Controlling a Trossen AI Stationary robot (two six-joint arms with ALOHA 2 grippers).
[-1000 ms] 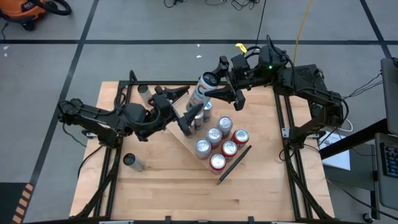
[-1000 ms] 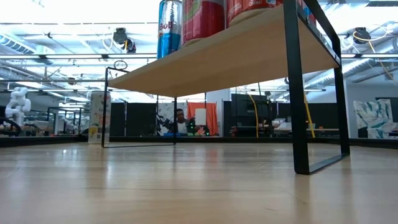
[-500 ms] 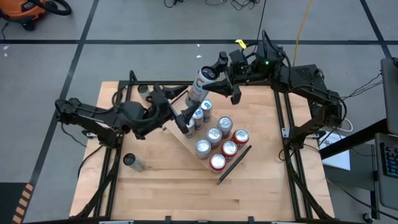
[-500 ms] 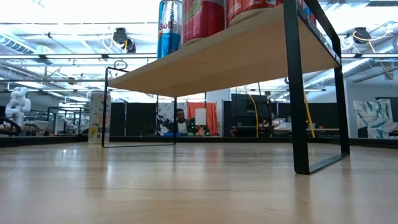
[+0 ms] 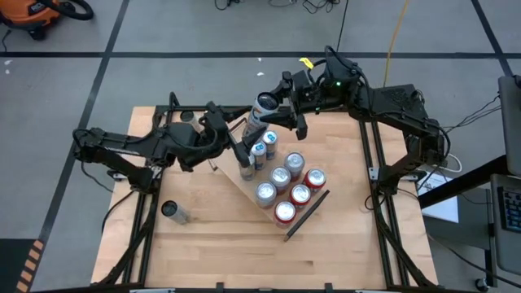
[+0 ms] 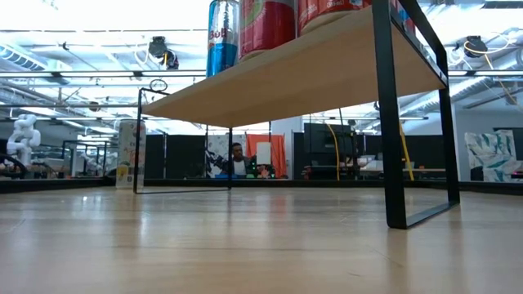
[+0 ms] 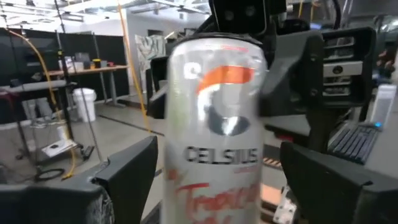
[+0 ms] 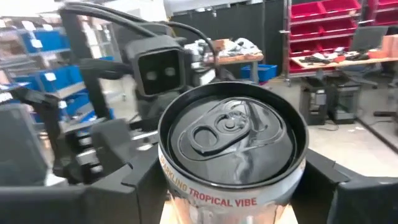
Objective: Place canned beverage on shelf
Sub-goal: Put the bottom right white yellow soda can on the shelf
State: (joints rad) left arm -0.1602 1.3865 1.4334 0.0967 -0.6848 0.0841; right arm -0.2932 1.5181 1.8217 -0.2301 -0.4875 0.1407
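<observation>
Silver can (image 5: 263, 108) is what it's all about right now; it's the tall Celsius one, tilted, up in the air over the far end of the shelf (image 5: 244, 189), pinched in the right end effector (image 5: 277, 112); right wrist view looks straight down on its pull-tab top (image 8: 233, 140) with a dark finger (image 8: 357, 193) on each side, so that grip looks solid; left end effector (image 5: 242, 148) is reaching in from the other side, just beside the lower part of the can; in the left wrist view its fingers (image 7: 134, 171) are spread wide with the can (image 7: 214, 124) sitting between them, and they don't look like they're touching it; shelf sits at an angle mid-worktop (image 5: 212, 244), light wood with a black rail (image 5: 306, 214) at the near end; it already carries a bunch of cans, three red tops (image 5: 299, 194) nearest that rail, silver ones (image 5: 279, 176) next, blue-and-silver slim ones (image 5: 262, 146) right under the arms; one more can (image 5: 173, 212) stands upright on the worktop, well apart from the shelf, near the left front; low view just shows the shelf's underside (image 6: 302, 73) and a person (image 6: 237, 161) way back in the room.
</observation>
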